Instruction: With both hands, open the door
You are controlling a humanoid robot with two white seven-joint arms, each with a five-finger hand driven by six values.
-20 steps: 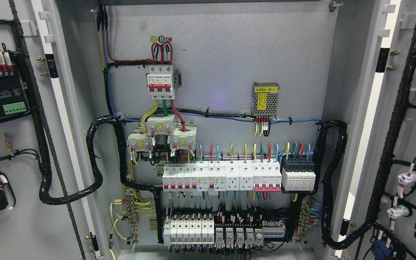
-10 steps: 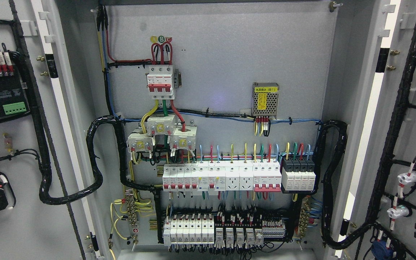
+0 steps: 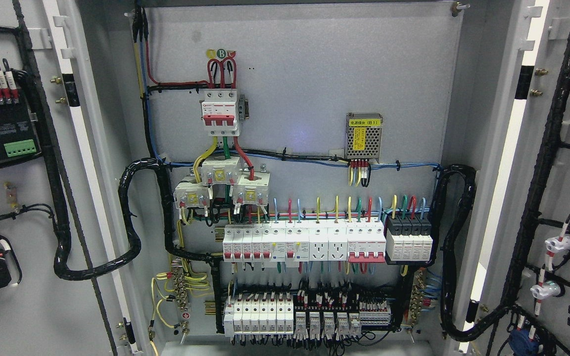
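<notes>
A grey electrical cabinet fills the head view with both doors swung wide. The left door (image 3: pixel 23 306) shows its inner face at the picture's left, with black modules and a cable loom on it. The right door (image 3: pixel 569 188) stands likewise at the right, carrying black wiring and white lamp backs. Between them the back panel (image 3: pixel 314 79) is fully exposed, with a red-and-white main breaker (image 3: pixel 220 112) and rows of small breakers (image 3: pixel 305 242). Neither of my hands nor arms shows anywhere in the view.
A thick black cable loom (image 3: pixel 131 222) loops from the left door into the cabinet, and another loom (image 3: pixel 455 247) runs to the right door. A small mesh power supply (image 3: pixel 363 137) sits at the panel's upper right. Terminal blocks (image 3: pixel 309 316) line the bottom.
</notes>
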